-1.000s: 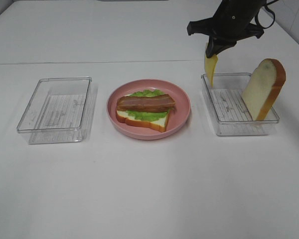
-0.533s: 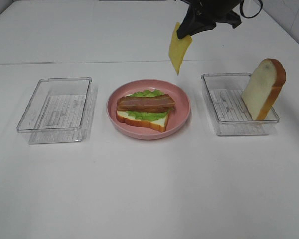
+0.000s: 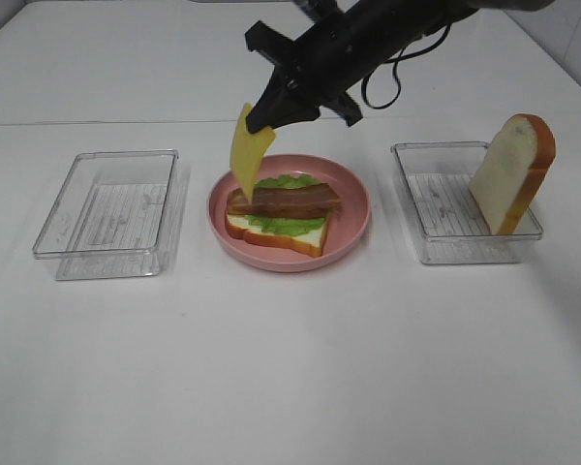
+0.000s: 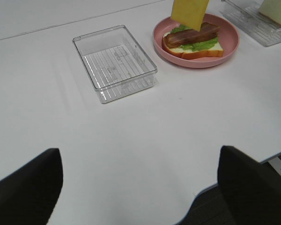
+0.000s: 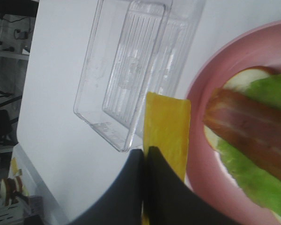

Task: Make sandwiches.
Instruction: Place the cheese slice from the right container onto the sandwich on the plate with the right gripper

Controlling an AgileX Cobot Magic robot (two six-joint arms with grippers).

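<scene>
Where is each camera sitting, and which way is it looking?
Exterior high: mounted above the white table, looking down; the right arm reaches across, its gripper pinching a yellow cheese slice.
Left wrist: on the left arm, looking across an empty clear plastic tray towards the pink round plate; two dark fingers show, wide apart.
Right wrist: on the right arm, looking past closed fingers at the cheese.
Shared: all three show the plate and the bacon-and-lettuce toy sandwich.

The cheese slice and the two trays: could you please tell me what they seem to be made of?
Cheese slice: likely thin foam or soft plastic, matte opaque yellow with no glare. Left tray and right tray: clear hard plastic, glossy, with see-through walls and ribbed floors.
</scene>
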